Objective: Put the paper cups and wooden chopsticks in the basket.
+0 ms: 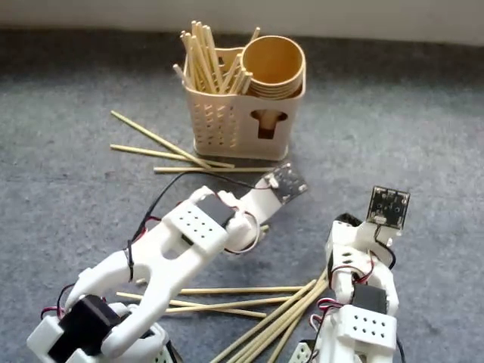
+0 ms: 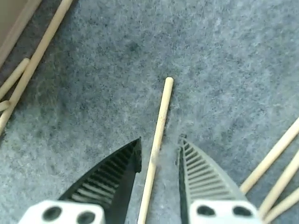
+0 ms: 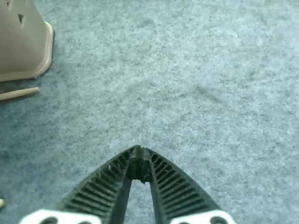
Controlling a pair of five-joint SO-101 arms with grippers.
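Left gripper (image 2: 160,141): released, jaws either side of one loose chopstick (image 2: 161,116). Right gripper (image 3: 138,151): clenched, empty. Basket (image 1: 227,128): 12 o'clock from left gripper, holding paper cups (image 1: 274,64), bundled chopsticks (image 1: 203,57)

- A grey, felt-like mat (image 1: 423,113) covers the worktop, reaching its near, left and right edges.
- A pale strip (image 1: 340,15) runs along the mat's far edge.

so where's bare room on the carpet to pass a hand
Bare carpet lies right of the basket and ahead of the right gripper. Crowded: loose chopsticks left of the basket, and a chopstick pile along the near edge.
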